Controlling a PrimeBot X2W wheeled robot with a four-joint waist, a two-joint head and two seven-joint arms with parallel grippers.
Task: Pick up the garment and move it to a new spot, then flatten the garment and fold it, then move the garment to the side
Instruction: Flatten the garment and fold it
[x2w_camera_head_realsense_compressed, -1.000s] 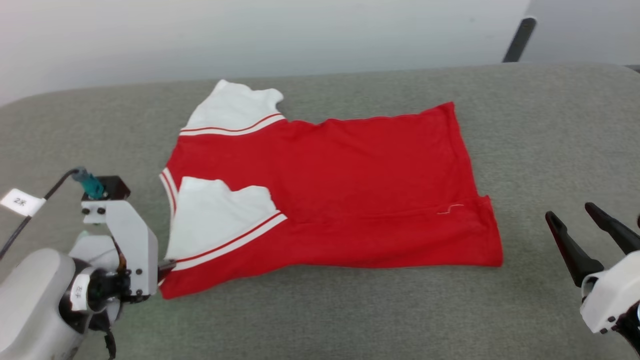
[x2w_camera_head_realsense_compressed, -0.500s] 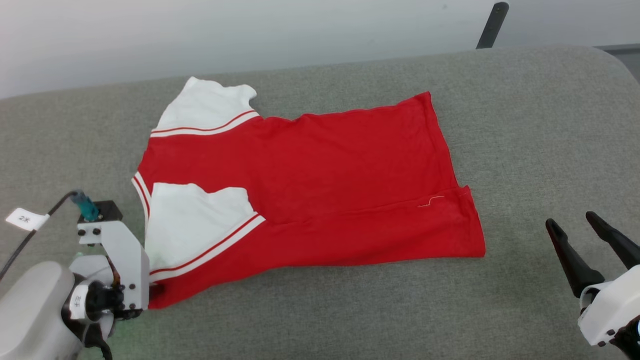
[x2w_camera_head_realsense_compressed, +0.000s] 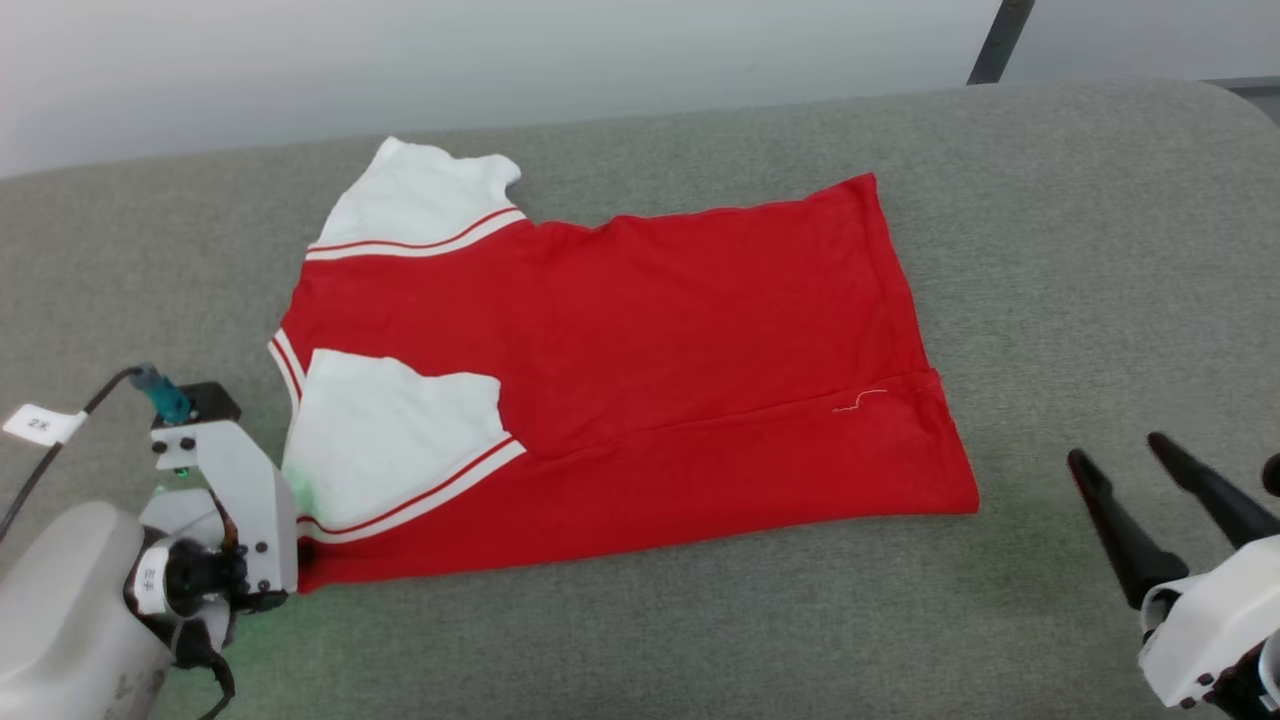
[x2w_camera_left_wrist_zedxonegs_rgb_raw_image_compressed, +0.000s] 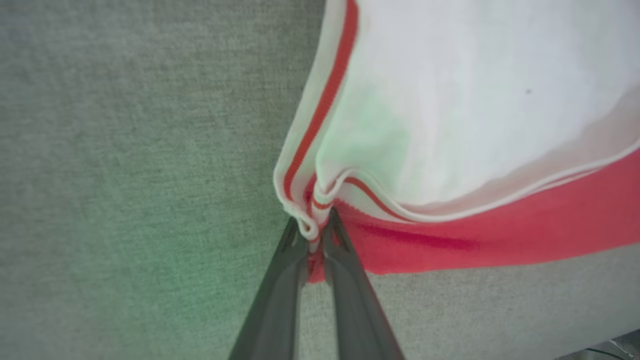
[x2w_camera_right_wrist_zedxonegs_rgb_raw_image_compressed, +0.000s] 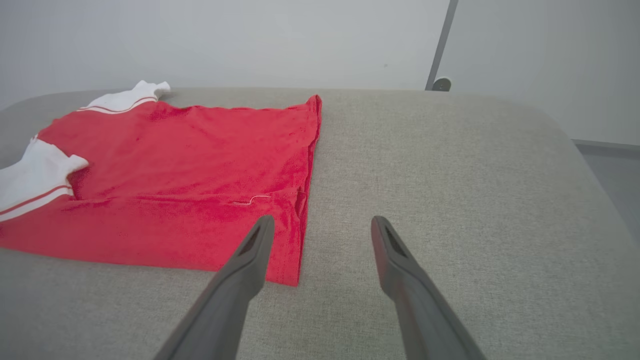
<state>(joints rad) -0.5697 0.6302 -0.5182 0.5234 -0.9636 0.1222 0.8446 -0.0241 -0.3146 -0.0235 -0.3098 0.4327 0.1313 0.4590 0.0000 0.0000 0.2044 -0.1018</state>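
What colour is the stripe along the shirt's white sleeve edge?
Red, on the white sleeve trim; clearest in the left wrist view.

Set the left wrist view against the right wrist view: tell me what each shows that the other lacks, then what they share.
Left wrist view: the left arm's fingers shut on the shirt's bunched striped trim, close up. Right wrist view: the right arm's fingers spread open and holding nothing, most of the shirt's red body, a pale wall and a thin pole behind. Both: the red shirt's white sleeve on the grey cushion.
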